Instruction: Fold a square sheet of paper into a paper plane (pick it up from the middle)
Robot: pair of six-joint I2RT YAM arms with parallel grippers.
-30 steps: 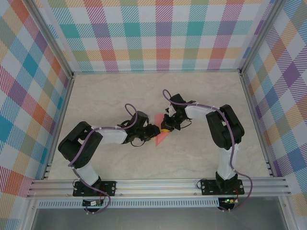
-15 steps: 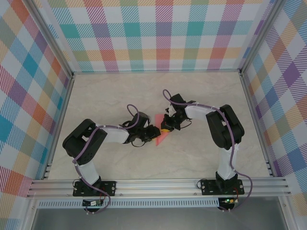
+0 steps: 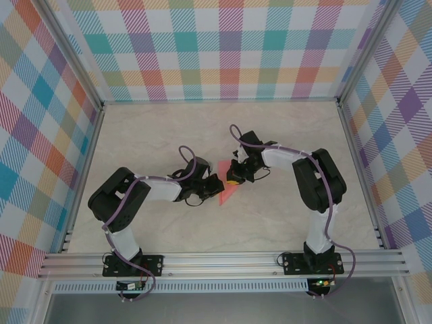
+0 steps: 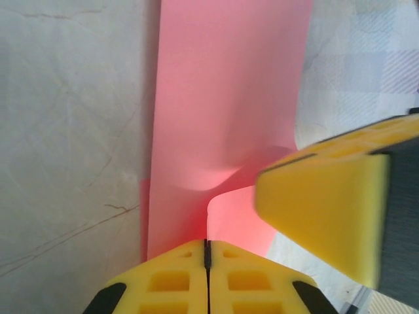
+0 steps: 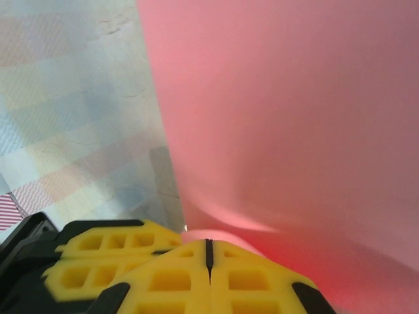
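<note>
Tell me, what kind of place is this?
Probably a robot test booth: checked walls and a metal frame box in a marble-look table, where a left arm and right arm handle pink paper.

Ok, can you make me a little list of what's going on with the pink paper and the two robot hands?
paper: folded pink paper, a pointed shape lying on the table
left gripper: shut, pinching the paper where it humps up at the tips
right gripper: shut, paper curls up into its tips, looks pinched too
how they stand: both grippers close together, one on each side of the paper
</note>
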